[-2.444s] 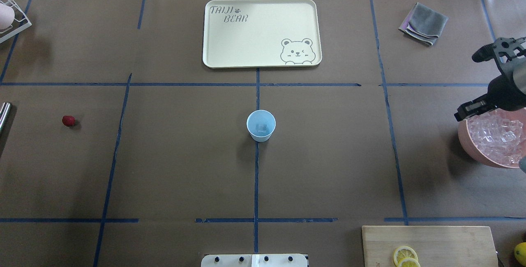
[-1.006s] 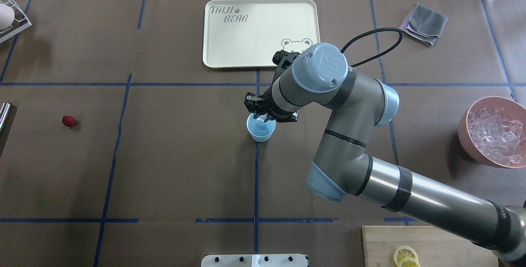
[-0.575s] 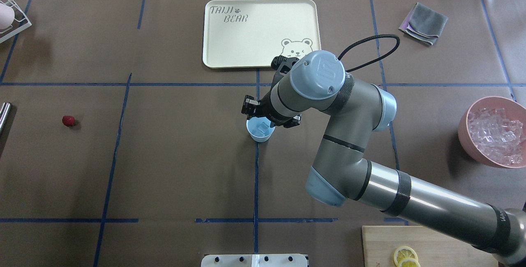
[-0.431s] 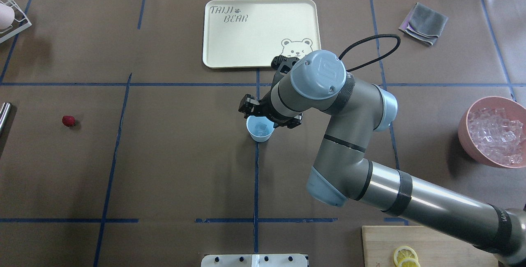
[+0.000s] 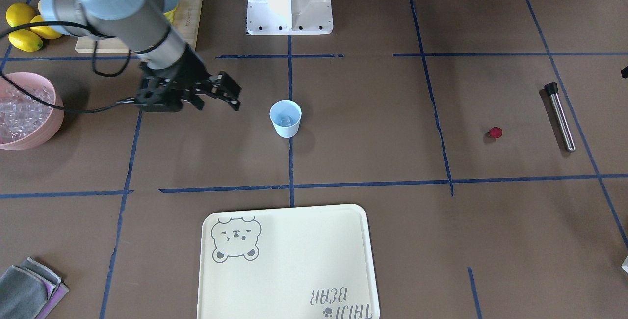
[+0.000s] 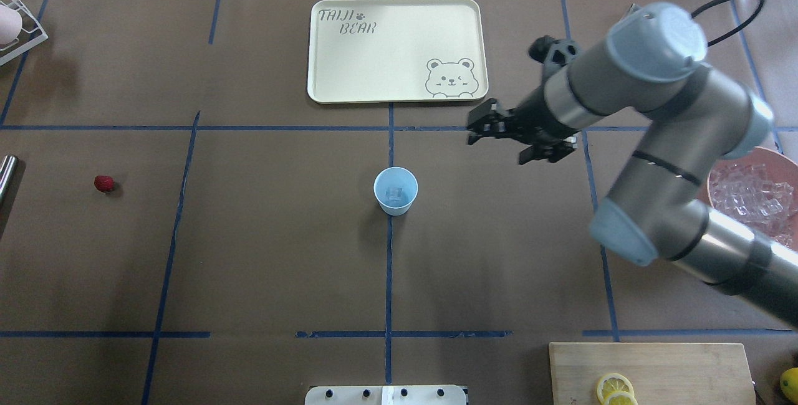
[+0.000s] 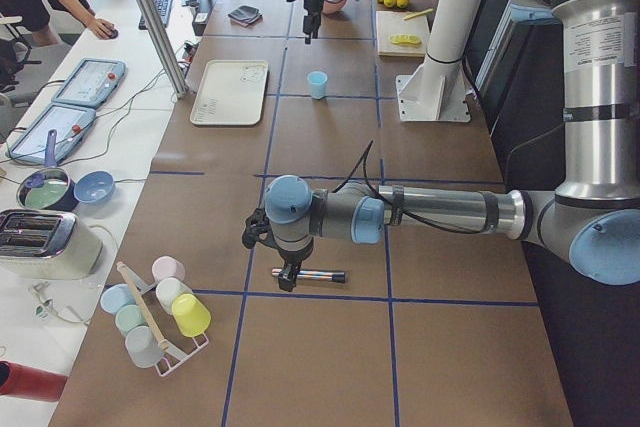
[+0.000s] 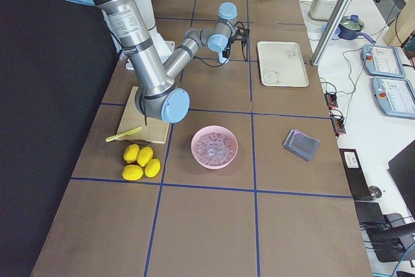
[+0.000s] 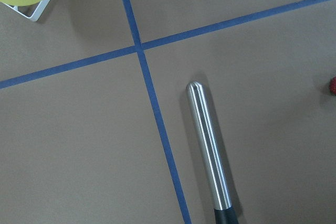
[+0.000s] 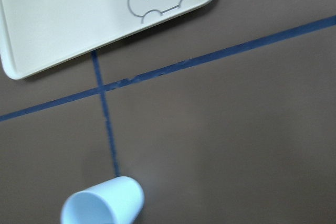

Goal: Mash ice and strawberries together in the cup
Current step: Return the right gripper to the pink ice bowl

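**A:** From across the table, the right gripper (image 5: 234, 97) hangs beside the cup (image 5: 285, 119) with its jaws spread and nothing between them. There's clear ice (image 5: 288, 121) in the bottom of the cup.

**B:** And the strawberry (image 5: 496, 132)?

**A:** It's out on the bare table, well apart from the cup and near the steel muddler (image 5: 560, 116). I'd say the berry has to go in before any mashing.

**B:** What about overhead?

**A:** The cup stands upright on the centre tape line. The right arm is off toward the pink bowl (image 6: 709, 205), so the path to the cup is free.

**B:** And the left side view?

**A:** The left gripper (image 7: 285, 277) hangs right over the muddler. I can't tell from there whether it's open or closed.

**B:** The right side view?

**A:** The arm mostly hides the cup, so there's nothing to add.

**B:** The left wrist?

**A:** The muddler lies lengthwise under the camera and the berry peeks in at the right edge. No fingers show. The berry is small and glossy and looks likely to roll, so I'd come straight down on it and close gently.

**B:** The right wrist?

**A:** The cup is in the bottom corner and the tray (image 10: 63, 30) is above it. The right arm is best kept wide of the cup's rim.
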Robot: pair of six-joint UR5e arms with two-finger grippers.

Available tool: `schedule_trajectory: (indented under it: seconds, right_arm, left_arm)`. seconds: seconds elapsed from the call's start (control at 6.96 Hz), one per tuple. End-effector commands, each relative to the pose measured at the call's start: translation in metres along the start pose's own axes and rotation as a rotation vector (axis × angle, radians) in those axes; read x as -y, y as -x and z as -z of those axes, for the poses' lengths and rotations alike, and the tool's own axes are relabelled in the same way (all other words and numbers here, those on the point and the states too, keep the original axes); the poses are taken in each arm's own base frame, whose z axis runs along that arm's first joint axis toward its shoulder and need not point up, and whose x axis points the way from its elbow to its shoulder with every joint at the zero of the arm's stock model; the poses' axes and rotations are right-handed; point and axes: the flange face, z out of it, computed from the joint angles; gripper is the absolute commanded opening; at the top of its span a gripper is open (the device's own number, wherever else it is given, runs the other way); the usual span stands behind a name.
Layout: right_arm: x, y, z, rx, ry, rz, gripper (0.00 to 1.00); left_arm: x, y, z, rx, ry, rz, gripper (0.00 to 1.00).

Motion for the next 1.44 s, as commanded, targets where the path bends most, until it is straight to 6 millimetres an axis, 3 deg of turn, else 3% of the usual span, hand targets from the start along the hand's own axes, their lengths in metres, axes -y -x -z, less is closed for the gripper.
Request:
schedule_trajectory:
  seconds: [0.0,0.14,0.29,0.43,0.86,1.15,1.29]
  right_arm:
    - [0.03,-0.181,0.086,-0.058,0.021,0.14,0.99]
    - [0.031,-0.25,0.106,-0.093,0.024,0.206,0.99]
    - [0.027,-0.296,0.115,-0.135,0.02,0.238,0.99]
    - [0.021,-0.332,0.108,-0.201,0.017,0.207,0.99]
    - [0.04,-0.395,0.077,-0.337,-0.023,0.181,0.99]
    - [0.041,-0.416,0.052,-0.341,-0.016,0.126,0.98]
    - [0.038,-0.409,0.041,-0.326,-0.021,0.095,0.98]
  left_arm:
    - [0.0,0.001,-0.001,0.0,0.001,0.001,1.0]
    - [0.0,0.0,0.0,0.0,0.0,0.0,1.0]
    - [0.0,0.0,0.0,0.0,0.0,0.0,1.0]
    - [-0.001,0.001,-0.001,-0.001,0.003,0.004,1.0]
    - [0.0,-0.001,0.001,-0.001,-0.001,-0.001,1.0]
    - [0.0,-0.002,0.001,-0.001,-0.002,-0.002,1.0]
    - [0.002,-0.005,0.004,0.0,-0.009,-0.01,1.0]
